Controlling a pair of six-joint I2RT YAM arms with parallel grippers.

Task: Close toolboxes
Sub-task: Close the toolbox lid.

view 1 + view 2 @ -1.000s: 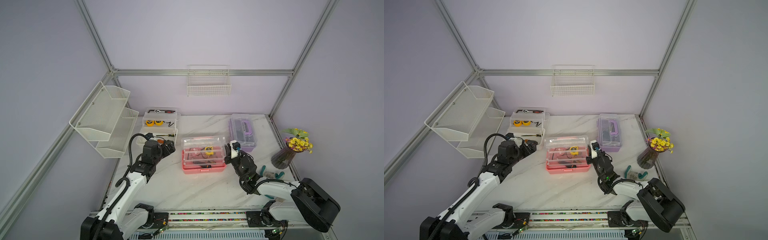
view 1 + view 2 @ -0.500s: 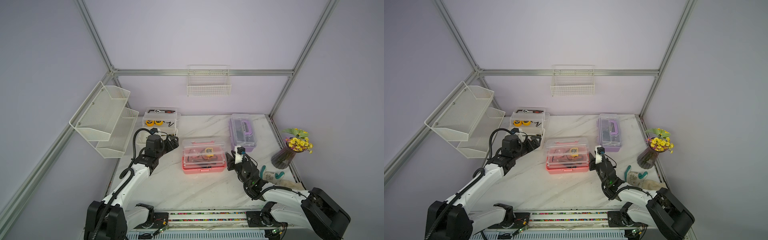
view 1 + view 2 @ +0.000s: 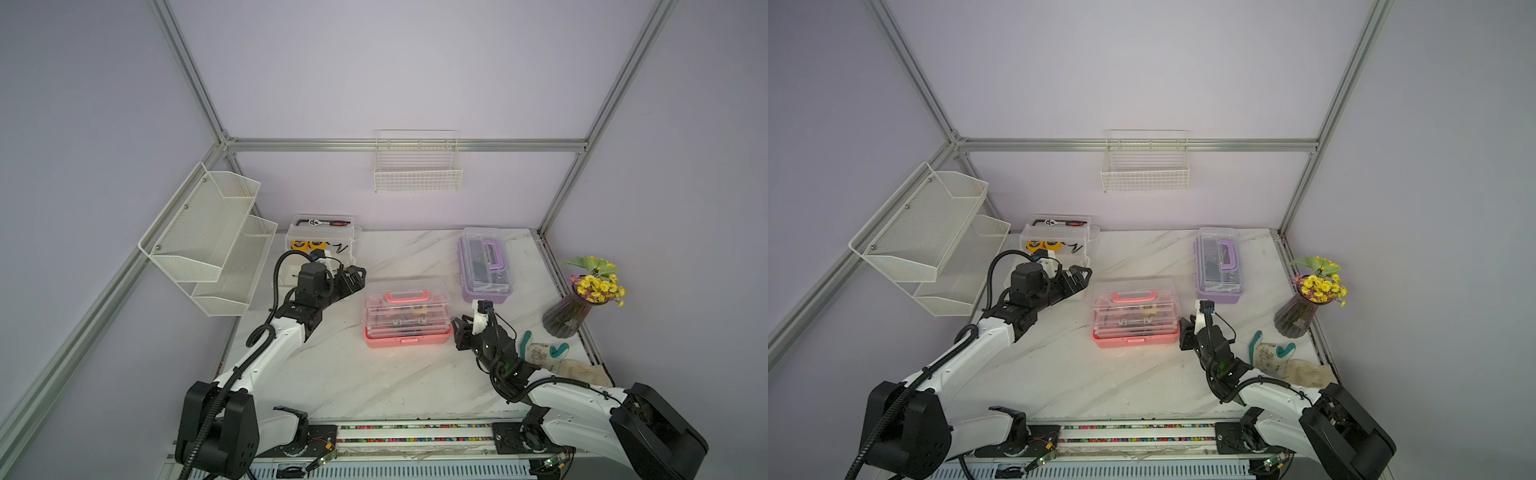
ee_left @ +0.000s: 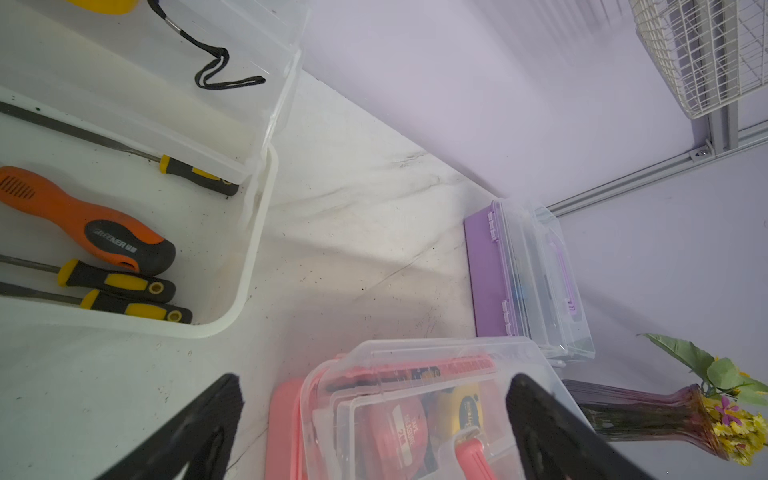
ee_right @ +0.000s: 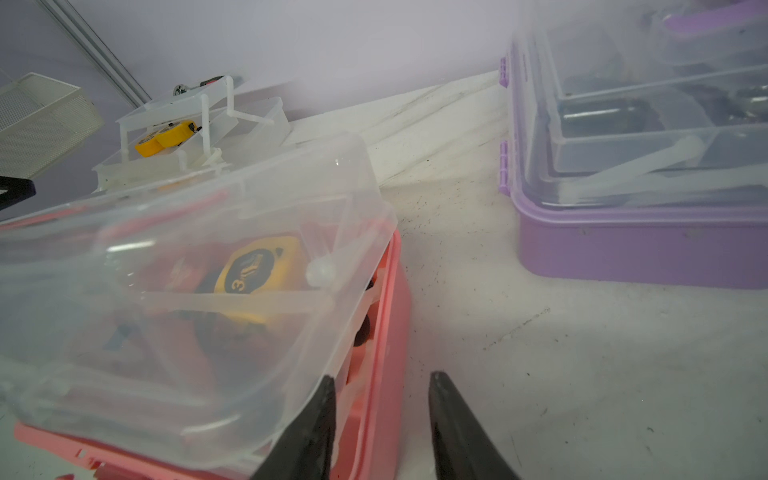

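One white toolbox (image 3: 320, 241) back left on worktop (image 3: 353, 374), trays fanned up, open. Left tool (image 3: 360, 277) just beside it, jaws spread wide, empty, pointing toward pink toolbox (image 3: 407, 318). Pink toolbox mid-worktop, clear lid down over base. Right tool (image 3: 457, 332) at its right end, jaws part-spread, pinching nothing. Purple toolbox (image 3: 484, 266) back right, lid down. Glove (image 3: 540, 355), flower vase (image 3: 569, 316) far right.

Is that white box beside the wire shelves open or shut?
Open. The white toolbox has its trays raised and stepped back, and the left wrist view shows screwdrivers lying uncovered in its base.
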